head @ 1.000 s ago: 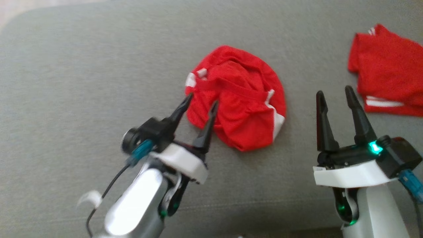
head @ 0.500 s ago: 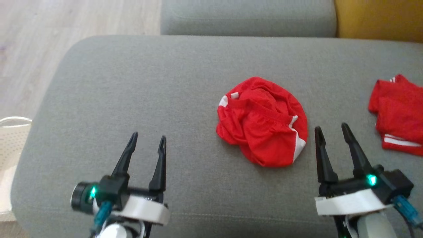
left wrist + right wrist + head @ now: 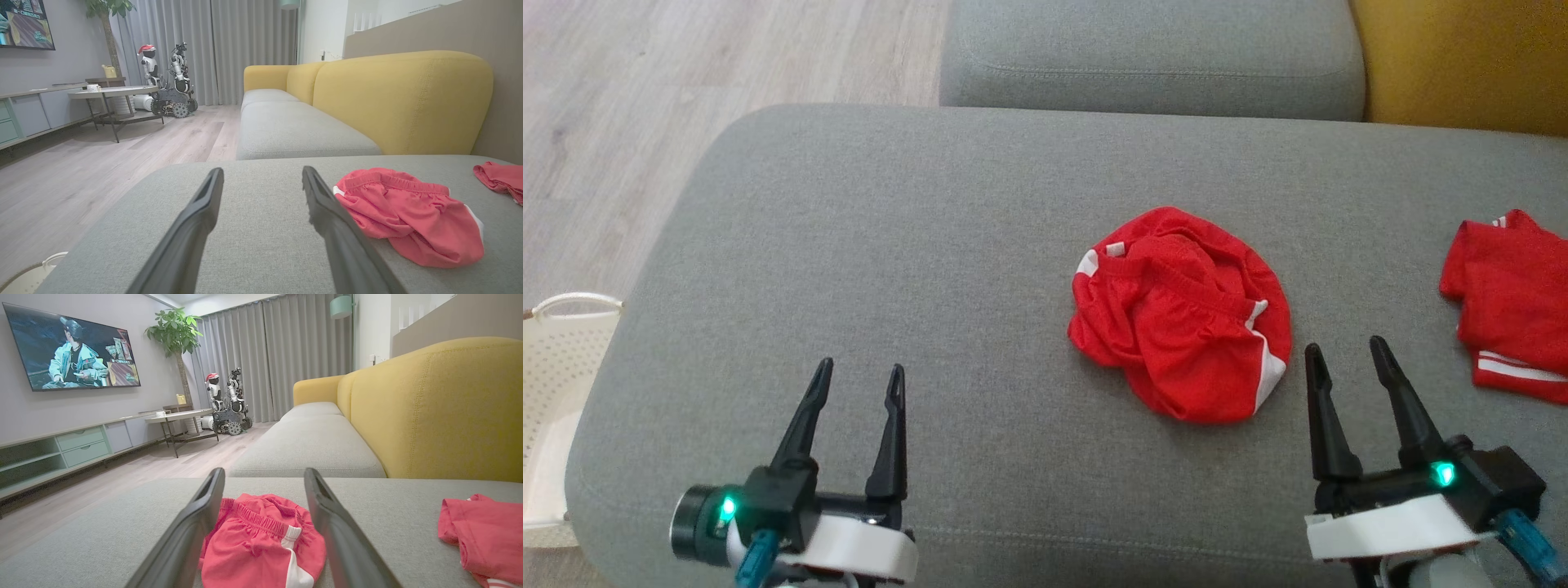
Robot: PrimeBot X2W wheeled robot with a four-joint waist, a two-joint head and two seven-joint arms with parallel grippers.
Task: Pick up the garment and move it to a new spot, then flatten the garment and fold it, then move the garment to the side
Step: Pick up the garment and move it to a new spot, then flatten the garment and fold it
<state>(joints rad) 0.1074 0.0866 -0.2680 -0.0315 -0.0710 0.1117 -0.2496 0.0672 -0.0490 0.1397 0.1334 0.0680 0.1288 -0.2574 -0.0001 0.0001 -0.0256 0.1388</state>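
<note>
Left hand [image 3: 862,365]: lower left of the head view, over the near edge of the grey seat; both dark fingers spread wide, nothing between them.
Right hand [image 3: 1344,344]: lower right, fingers spread just as wide and empty; tips near the shorts' near right edge, apart from the cloth.
White basket [image 3: 556,367]: beside the seat's left edge, lower than the cushion.
Grey seat [image 3: 890,245]: broad cushion bearing both red pieces.
Garment [image 3: 1184,318]: red shorts with white side stripes, crumpled in a rounded heap right of the seat's middle, nearer the right hand; in the right wrist view [image 3: 261,539] it lies beyond and between that hand's fingers.
Second red piece [image 3: 1511,310]: flat at the seat's right edge, well apart from the heap.
Far cushion [image 3: 1152,49]: another grey seat behind.
Yellow backrest [image 3: 1462,57]: along the far right.
Room beyond: wood floor [image 3: 645,98], round table [image 3: 179,416], another robot [image 3: 226,400] by grey curtains, wall screen [image 3: 77,347].
</note>
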